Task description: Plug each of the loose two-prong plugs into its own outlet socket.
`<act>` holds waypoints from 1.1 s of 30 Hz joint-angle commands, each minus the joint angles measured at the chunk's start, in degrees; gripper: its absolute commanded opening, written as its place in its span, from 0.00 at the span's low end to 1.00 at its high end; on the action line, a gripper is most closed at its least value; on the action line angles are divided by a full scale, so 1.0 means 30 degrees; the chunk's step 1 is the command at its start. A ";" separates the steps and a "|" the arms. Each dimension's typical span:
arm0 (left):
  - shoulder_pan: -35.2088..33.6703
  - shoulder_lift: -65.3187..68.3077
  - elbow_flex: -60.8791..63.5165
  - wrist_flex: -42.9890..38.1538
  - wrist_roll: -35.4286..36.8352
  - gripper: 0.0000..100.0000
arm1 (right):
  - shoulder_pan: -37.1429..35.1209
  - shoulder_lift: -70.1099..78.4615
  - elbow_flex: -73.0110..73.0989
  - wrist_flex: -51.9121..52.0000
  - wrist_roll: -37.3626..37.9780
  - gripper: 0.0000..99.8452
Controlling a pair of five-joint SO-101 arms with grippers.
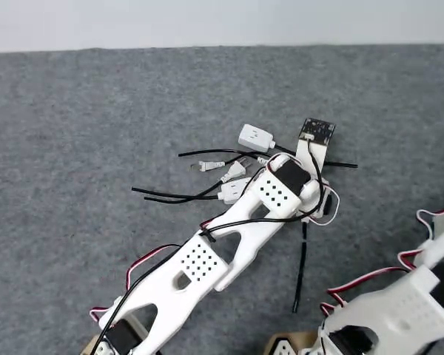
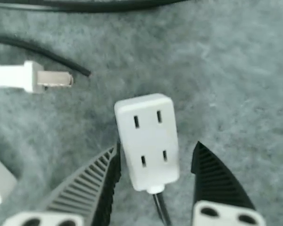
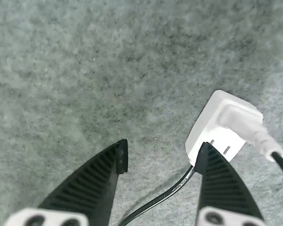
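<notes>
the left gripper (image 2: 157, 148) is spread open and grips nothing. a white outlet block (image 2: 148, 141) lies flat on the grey carpet (image 2: 236, 70) right between its fingers (image 2: 96, 183), slots facing up and all of them bare. one finger sits just beside the block's edge, and i cannot tell whether it touches. the other stands a little clear of it. the block's black cord (image 2: 156, 207) leaves the end nearest the wrist and runs back under the gripper. out past one fingertip and off to that side lies a loose plug (image 2: 19, 76), white, apart from the block, with its two metal prongs pointing across the gripper's line.

from above, the left arm (image 1: 207, 259) stretches into a tangle of black cords. just off its far end lie a socket block (image 1: 256, 137) and some white plugs (image 1: 233, 191). whether that socket block is the one between the fingers i cannot tell.

the right gripper (image 3: 163, 145) is also open and empty. a second outlet (image 3: 203, 128) lies just beyond one of its fingertips, with a seated plug (image 3: 239, 118) pushed into it. a thin black wire (image 3: 155, 200) runs from that outlet back between the fingers, slanting away from that finger toward the other. the right arm (image 1: 407, 303) sits well apart from the tangle.
</notes>
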 commanded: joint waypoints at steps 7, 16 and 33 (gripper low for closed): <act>0.0117 0.0352 -0.0982 0.0821 -0.0059 0.01 | 0.0103 -0.0454 -0.0147 0.0278 0.0322 0.23; 0.0000 0.0322 -0.2007 0.2315 0.0674 0.01 | 0.0278 -0.0484 -0.0264 0.0484 0.0352 0.23; -0.0352 -0.0645 -0.3297 0.2227 -0.0850 0.31 | 0.0161 -0.0484 -0.0234 0.0396 0.0352 0.23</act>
